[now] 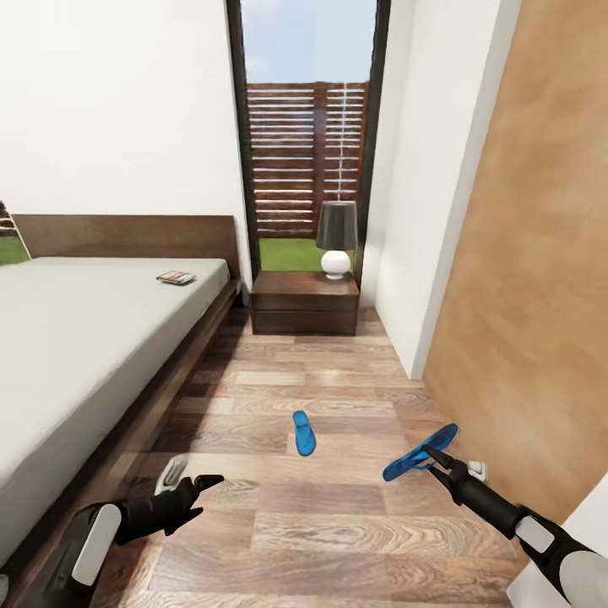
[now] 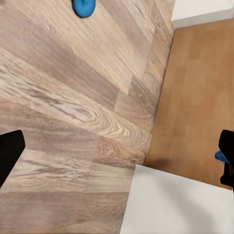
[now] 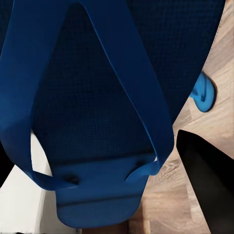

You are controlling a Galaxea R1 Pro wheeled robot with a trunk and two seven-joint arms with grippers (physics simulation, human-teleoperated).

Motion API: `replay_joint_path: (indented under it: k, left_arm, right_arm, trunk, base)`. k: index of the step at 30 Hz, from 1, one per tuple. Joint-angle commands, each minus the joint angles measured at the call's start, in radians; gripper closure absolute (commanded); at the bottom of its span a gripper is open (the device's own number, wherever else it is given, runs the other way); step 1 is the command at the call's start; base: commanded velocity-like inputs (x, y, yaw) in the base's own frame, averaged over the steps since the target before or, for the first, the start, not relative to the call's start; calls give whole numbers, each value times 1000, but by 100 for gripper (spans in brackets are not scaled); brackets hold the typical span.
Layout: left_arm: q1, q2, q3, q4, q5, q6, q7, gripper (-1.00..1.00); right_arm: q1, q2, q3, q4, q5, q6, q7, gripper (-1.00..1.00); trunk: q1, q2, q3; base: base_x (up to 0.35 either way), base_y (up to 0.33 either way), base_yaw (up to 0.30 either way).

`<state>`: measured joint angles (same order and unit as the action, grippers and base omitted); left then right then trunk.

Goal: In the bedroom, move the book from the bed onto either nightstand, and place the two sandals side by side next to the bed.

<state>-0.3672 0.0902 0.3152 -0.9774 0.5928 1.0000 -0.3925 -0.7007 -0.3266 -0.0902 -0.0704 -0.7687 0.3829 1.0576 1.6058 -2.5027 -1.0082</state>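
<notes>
A bright blue flat flip-flop sandal [image 1: 420,456] is held clamped in the right gripper [image 1: 437,460], lifted off the wood-plank floor [image 1: 338,523] near the light-brown wooden door [image 1: 532,321]. In the right wrist view the held sandal [image 3: 97,112] is seen close up, thong straps facing the camera, with a black finger [image 3: 207,185] beside it. The second bright blue flip-flop sandal [image 1: 303,432] is lying flat on the floor, mid-aisle between the bed and the door, well apart from the held one; it is also seen in the right wrist view [image 3: 203,95] and partly in the left wrist view [image 2: 84,7]. The small dark paperback book [image 1: 176,277] is lying on the light-grey mattress of the dark brown wooden platform bed [image 1: 76,338], near the corner by the headboard. The low dark-brown two-drawer nightstand [image 1: 305,302] is standing just beside the bed's head end, below the tall dark-framed window [image 1: 308,127]; a lamp with a dark shade and white round base [image 1: 336,238] is standing on its surface. The left gripper [image 1: 203,488] is held empty low over the floor beside the bed's edge, fingers set wide apart in the left wrist view.
</notes>
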Motion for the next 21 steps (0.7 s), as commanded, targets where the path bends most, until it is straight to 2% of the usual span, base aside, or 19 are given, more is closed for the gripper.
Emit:
replay_joint_path:
  k: [1,9,21]
  left_arm:
    - [-1,-1,2,0,-7,5,-8,-100]
    - [-1,-1,2,0,-7,5,-8,-100]
    - [-1,0,3,2,-8,5,-8,-100]
  right_arm:
    - [0,0,-10,0,2,11,2,100]
    - [0,0,-10,0,3,12,3,100]
    - [0,0,-11,0,4,11,2,100]
  trunk:
    - [0,0,-1]
    - [0,0,-1]
    - [0,0,-1]
  base:
    - [161,-8,175]
    - [162,-3,145]
    - [162,0,19]
